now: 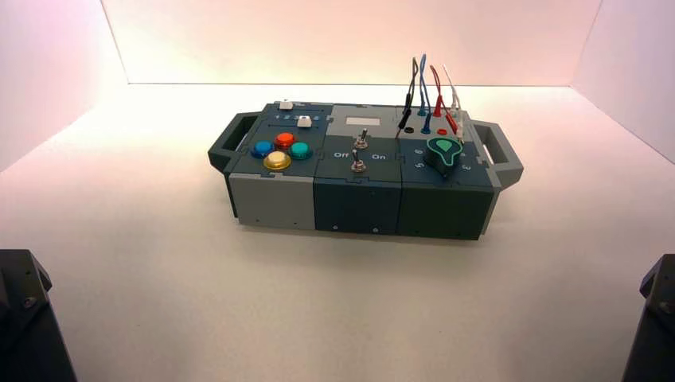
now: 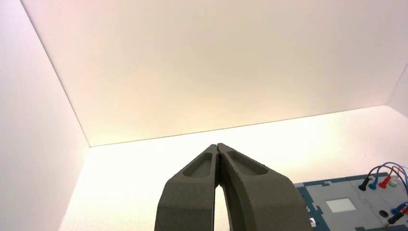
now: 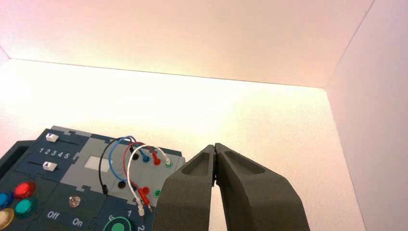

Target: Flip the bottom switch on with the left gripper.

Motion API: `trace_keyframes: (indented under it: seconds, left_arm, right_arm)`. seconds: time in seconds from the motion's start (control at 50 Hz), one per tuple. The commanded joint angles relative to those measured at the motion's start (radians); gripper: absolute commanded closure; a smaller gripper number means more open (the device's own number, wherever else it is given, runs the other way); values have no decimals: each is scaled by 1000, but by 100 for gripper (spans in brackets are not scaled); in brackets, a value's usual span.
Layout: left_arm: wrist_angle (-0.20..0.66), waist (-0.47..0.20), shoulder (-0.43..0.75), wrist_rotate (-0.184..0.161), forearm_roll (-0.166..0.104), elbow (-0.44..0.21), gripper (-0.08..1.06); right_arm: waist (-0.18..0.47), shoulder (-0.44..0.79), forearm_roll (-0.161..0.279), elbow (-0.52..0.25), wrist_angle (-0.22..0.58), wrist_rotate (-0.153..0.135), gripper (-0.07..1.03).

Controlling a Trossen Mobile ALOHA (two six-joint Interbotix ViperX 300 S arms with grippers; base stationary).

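Observation:
The bottom switch (image 1: 358,164) is a tiny silver toggle on the dark middle panel of the box (image 1: 358,203), just in front of its twin (image 1: 362,140), between the words Off and On. Its lever position is too small to tell. The left gripper (image 2: 218,146) is shut and empty, held far back from the box at the left; only the box's grey panel corner (image 2: 341,205) shows beside it. The left arm (image 1: 24,318) is parked at the near left corner. The right gripper (image 3: 214,146) is shut and empty, and its arm (image 1: 657,314) is parked at the near right.
The box has coloured push buttons (image 1: 278,150) and white sliders (image 1: 302,121) on its left part. A green knob (image 1: 442,150) and looping wires (image 1: 430,95) are on its right part, with handles at both ends. White walls enclose the white table.

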Motion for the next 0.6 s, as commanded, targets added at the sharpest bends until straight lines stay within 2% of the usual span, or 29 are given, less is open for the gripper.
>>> trace_keyframes:
  seconds: [0.02, 0.6]
  left_arm:
    - [-11, 2, 5, 3, 2, -20, 101]
    - [-17, 2, 2, 3, 3, -20, 101]
  right_arm:
    - [3, 6, 5, -34, -2, 3, 99]
    - [6, 21, 17, -34, 6, 5, 99]
